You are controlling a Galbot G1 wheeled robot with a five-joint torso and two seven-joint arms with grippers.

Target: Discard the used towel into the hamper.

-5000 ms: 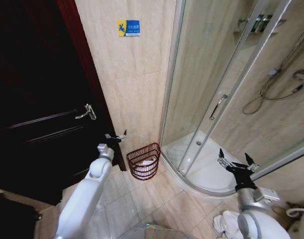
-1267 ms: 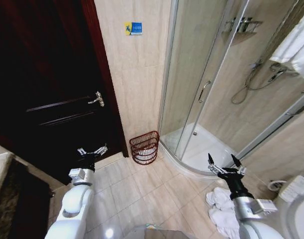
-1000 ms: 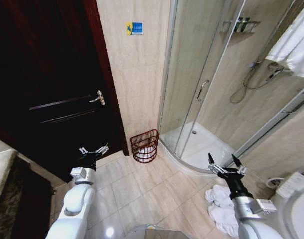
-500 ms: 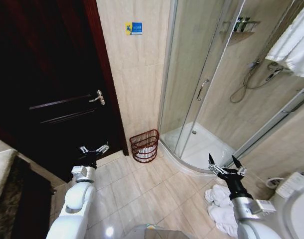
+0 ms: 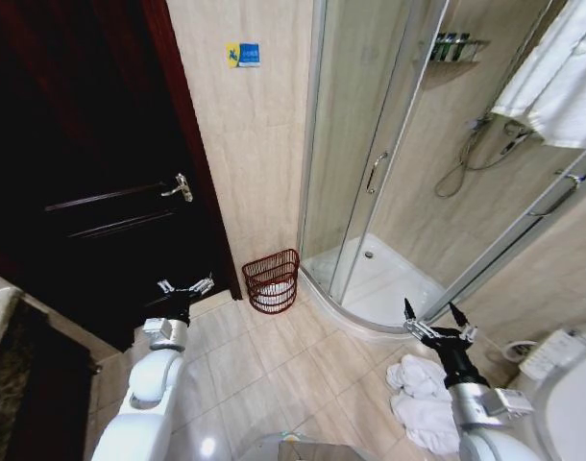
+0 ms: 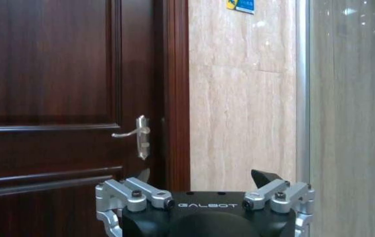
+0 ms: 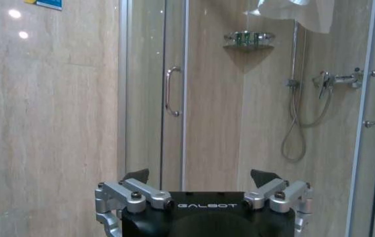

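The small round reddish-brown wire hamper (image 5: 271,280) stands at the wall foot between dark wooden door (image 5: 91,182) and glass shower enclosure (image 5: 370,154). A crumpled white towel (image 5: 420,399) lies on the tiled floor (image 5: 274,375) beside the right gripper (image 5: 437,322); the left gripper (image 5: 185,286) hangs near the door. Both have fingers spread, holding nothing.

Arms: smooth white shells, grey joints. Left tool (image 5: 184,286) and right tool (image 5: 435,323): black body lettered GALBOT, silver screwed brackets, black pointed fingertips.

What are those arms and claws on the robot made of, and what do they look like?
Both arms are smooth, rounded silver-white shells. Each ends in a black wrist block marked GALBOT, with silver metal linkages and bolts carrying two dark pointed fingers: the left gripper and the right gripper look alike.
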